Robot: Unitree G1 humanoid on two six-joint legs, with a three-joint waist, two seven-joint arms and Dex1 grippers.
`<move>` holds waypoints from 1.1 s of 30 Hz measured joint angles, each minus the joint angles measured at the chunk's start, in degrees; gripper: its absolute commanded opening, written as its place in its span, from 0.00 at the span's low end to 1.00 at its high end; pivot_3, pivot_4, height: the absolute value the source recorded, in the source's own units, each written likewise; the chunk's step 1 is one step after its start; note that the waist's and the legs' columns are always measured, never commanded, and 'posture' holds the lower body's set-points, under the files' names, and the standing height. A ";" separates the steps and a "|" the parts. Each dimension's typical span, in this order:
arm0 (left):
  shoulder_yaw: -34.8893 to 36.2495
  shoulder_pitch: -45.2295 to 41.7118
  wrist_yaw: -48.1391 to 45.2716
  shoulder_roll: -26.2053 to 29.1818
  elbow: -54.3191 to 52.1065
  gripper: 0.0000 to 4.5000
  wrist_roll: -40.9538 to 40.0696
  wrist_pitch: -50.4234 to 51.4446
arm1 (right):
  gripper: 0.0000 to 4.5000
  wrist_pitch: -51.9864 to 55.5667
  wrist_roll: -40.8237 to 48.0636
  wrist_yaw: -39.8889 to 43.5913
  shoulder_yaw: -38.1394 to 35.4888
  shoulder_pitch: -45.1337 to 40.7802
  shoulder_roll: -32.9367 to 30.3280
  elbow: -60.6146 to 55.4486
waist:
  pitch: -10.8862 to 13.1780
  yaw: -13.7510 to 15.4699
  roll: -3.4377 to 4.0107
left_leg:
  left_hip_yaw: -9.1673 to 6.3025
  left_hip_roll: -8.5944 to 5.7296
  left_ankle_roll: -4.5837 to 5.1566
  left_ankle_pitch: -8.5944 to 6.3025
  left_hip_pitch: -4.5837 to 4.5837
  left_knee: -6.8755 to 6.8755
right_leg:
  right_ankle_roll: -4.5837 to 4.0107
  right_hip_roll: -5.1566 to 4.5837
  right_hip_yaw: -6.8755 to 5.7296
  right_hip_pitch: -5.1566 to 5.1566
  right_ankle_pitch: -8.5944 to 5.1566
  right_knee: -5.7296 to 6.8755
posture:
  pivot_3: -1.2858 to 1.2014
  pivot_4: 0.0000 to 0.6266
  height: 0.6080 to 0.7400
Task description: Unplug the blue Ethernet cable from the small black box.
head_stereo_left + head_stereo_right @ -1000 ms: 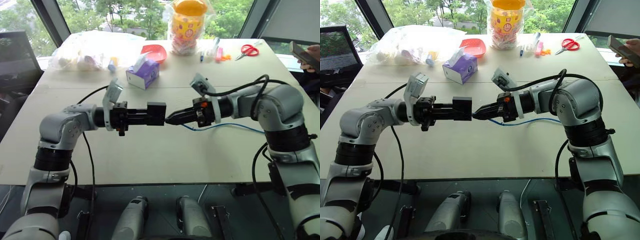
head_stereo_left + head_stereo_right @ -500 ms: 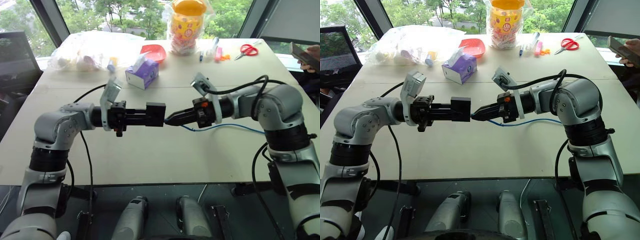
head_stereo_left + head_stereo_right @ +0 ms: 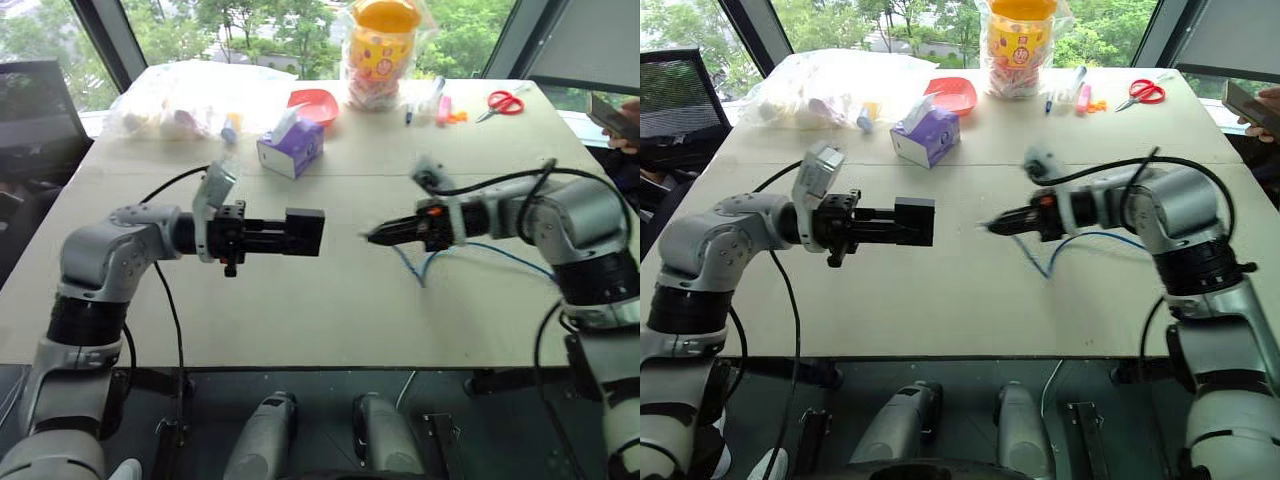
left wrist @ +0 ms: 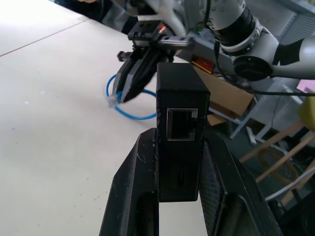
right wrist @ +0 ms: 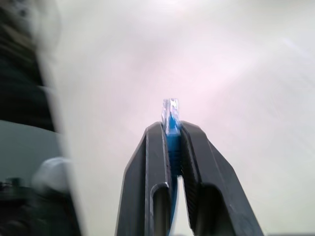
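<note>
left hand (image 3: 300, 232): clamped on small black box (image 4: 179, 129) above the counter (image 3: 300, 310) (socket empty) | right hand (image 3: 372, 237): pinching plug of blue Ethernet cable (image 3: 425, 268), clear of the box

My left claw (image 4: 179, 162) has black fingers closed around the matte black box (image 3: 304, 232), and my right claw (image 5: 172, 135), black as well, pinches the bright blue cable (image 3: 1065, 248) at its clear plug. The table (image 3: 300, 310) under them is plain pale beige. At the far side sit a purple tissue box (image 3: 290, 150), a red dish (image 3: 312, 103), red-handled scissors (image 3: 503, 101) and a yellow-and-orange patterned jar (image 3: 378, 48).
</note>
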 measured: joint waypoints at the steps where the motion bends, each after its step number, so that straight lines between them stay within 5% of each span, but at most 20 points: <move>1: 0.02 0.00 -0.46 0.10 -0.03 0.11 0.01 -0.20 | 0.01 -0.91 -0.69 0.73 0.00 0.21 -0.48 1.46 | 0.00 -0.14 0.00 | 0.00 0.01 0.01 0.00 0.01 -0.01 | 0.00 -0.01 0.01 -0.01 0.00 0.01 | 0.52 0.24 1.00; 5: -0.02 0.61 -1.07 0.66 0.13 0.11 0.95 -1.59 | 0.01 -4.28 -3.34 0.81 -1.87 0.54 -2.31 4.01 | 0.00 -0.67 0.01 | -0.02 0.10 0.03 -0.01 0.04 -0.06 | 0.03 0.07 0.03 -0.06 0.02 0.05 | 0.52 0.24 1.00; 13: -5.26 0.50 8.19 -8.03 10.39 0.11 18.66 -24.20 | 0.01 -15.85 -13.47 -21.82 -8.96 -2.74 11.70 14.34 | 0.00 0.03 0.01 | -0.01 0.05 0.02 0.01 0.06 0.01 | 0.11 0.05 0.10 -0.02 0.15 0.07 | 0.52 0.24 1.00; 22: -8.34 -4.36 18.78 -20.50 31.67 0.11 32.22 -47.30 | 0.97 -14.06 -19.03 -37.07 -11.65 -3.25 18.34 14.83 | -0.01 0.06 0.01 | -0.01 -0.04 0.03 0.00 0.02 -0.02 | 0.32 0.03 0.08 -0.05 0.28 0.08 | 0.52 0.24 1.00; 33: -8.29 -5.81 22.99 -24.87 46.06 0.11 37.13 -56.88 | 0.99 -0.72 -15.37 -44.20 -23.86 -0.73 18.08 -3.34 | -0.02 -0.20 0.03 | -0.02 -0.01 0.05 0.01 0.07 0.01 | 0.33 0.08 0.06 -0.07 0.28 0.29 | 0.52 0.24 1.00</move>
